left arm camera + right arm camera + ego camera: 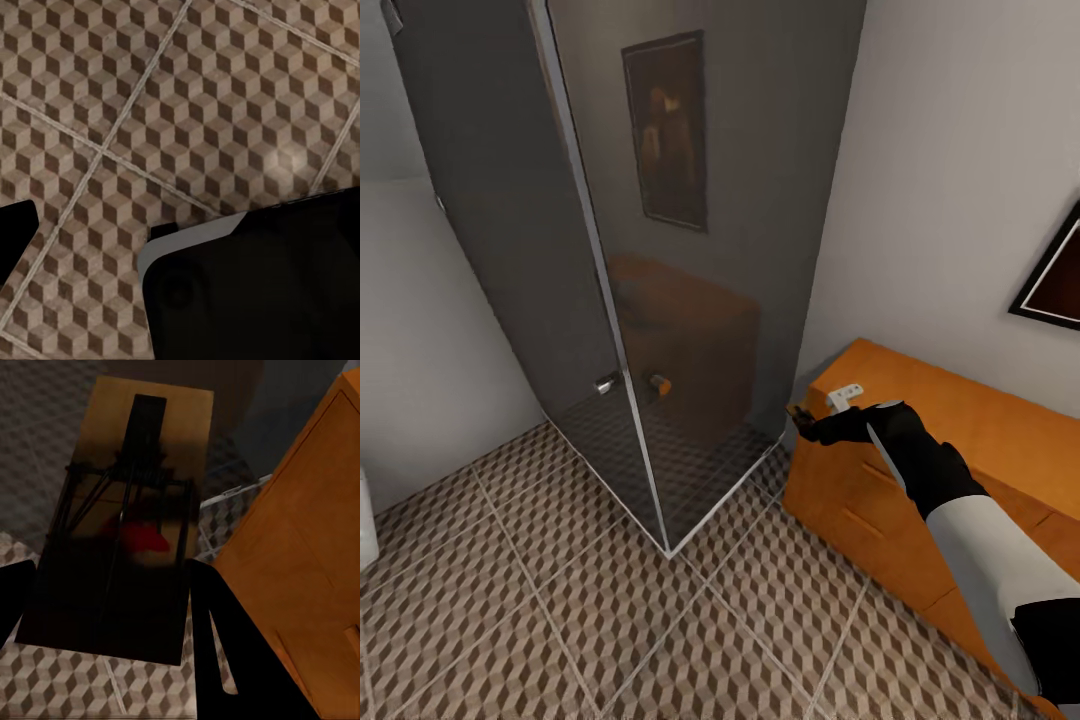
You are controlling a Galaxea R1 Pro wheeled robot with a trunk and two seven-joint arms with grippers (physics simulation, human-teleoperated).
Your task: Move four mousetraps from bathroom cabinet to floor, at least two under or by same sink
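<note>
One mousetrap (124,521) sat clamped in right gripper (807,422) beside cabinet (980,430), likely bound for bathroom floor (560,620); left gripper state unclear.

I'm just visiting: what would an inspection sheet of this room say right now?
Surface: cube-patterned bathroom floor, pale grout lines.
Job's things: one mousetrap held between the right gripper's fingers.
Clutter: nothing seen.
Grippers: right gripper shut on the mousetrap beside the cabinet's end; left gripper over bare floor, state unclear.
Cables: nothing seen.
Surroundings: glass shower enclosure, framed picture on the wall.
</note>
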